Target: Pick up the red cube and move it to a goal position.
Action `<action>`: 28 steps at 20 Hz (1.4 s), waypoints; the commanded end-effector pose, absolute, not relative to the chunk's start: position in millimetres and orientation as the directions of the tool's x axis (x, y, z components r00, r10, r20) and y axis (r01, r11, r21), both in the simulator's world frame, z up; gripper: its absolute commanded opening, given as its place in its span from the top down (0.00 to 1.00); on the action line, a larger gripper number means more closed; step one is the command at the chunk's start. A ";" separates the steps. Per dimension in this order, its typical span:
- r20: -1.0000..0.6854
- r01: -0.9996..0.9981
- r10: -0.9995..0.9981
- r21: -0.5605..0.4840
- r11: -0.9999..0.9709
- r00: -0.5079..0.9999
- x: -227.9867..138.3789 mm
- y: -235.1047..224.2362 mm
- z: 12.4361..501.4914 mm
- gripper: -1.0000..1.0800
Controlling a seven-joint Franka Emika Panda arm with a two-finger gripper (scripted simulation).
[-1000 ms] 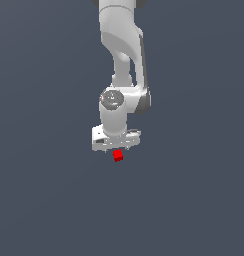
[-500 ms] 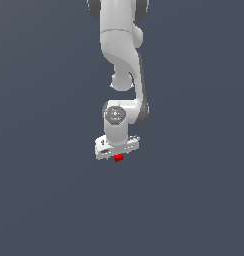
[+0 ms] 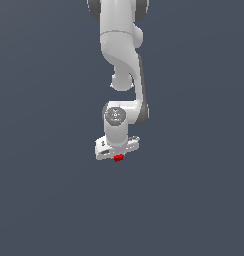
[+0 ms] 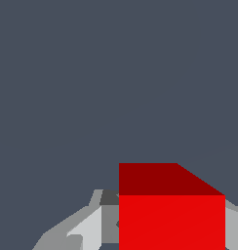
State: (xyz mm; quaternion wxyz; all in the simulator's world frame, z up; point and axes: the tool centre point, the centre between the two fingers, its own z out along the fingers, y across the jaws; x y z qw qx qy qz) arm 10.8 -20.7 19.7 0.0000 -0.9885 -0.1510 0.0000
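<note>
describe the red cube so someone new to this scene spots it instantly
Follow the white arm down the plain grey-blue background to its gripper. The red cube sits at the gripper's underside, between the fingers. It is tiny, plain-faced, and the only coloured object in view.

small bright red plain-faced cube (image 4: 171, 222): flat, matt, smooth faces, no texture | white smooth plastic-looking pincer (image 3: 117, 151): soft sheen, grey shading | white rounded robot arm (image 3: 121, 50): smooth, slightly glossy shell | dark slate-grey tabletop (image 3: 44, 150): uniform, matt
</note>
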 end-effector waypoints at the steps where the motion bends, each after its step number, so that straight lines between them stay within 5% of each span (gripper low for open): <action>1: 0.000 0.298 0.298 0.000 -0.955 0.955 10.8 -20.7 20.0 1.00; 16: -0.001 0.298 0.298 0.000 -0.955 0.955 9.3 -17.8 32.9 1.00; 28: -0.001 0.298 0.298 0.000 -0.955 0.955 1.3 2.0 122.3 1.00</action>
